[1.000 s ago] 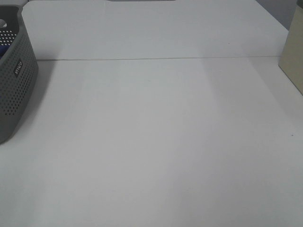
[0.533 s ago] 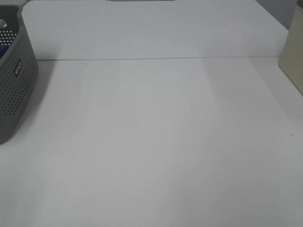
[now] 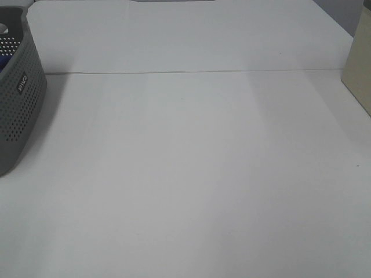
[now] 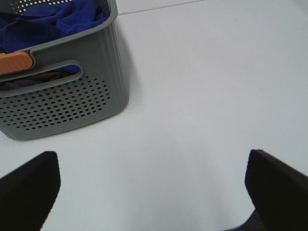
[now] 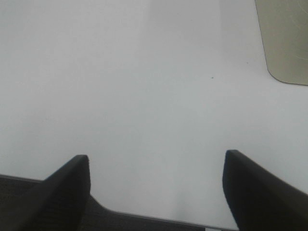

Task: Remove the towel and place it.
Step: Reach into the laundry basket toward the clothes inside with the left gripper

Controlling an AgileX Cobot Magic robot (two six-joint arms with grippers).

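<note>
Because it is plush, soft cloth, the crumpled deep-blue microfibre towel (image 4: 48,24) should weigh little, sag and trail when lifted, and may drag on the rim. I would pinch a raised fold at the top of the heap rather than a buried edge. It lies bunched inside the grey perforated plastic basket (image 4: 72,103), which stands at the left edge of the white table (image 3: 191,168); the high view shows only a sliver of blue. An orange rounded object (image 4: 14,61) sits at the basket's handle opening, and I cannot tell whether it touches the cloth. The left gripper (image 4: 154,190) hangs near the basket, its black fingers spread wide with nothing between them. The right gripper (image 5: 161,192) is likewise spread and empty, near a beige box (image 5: 284,41) at the table's right edge. Against the high views a second and half a second back, nothing differs: basket, table and box sit as they were, and no arm appears.
</note>
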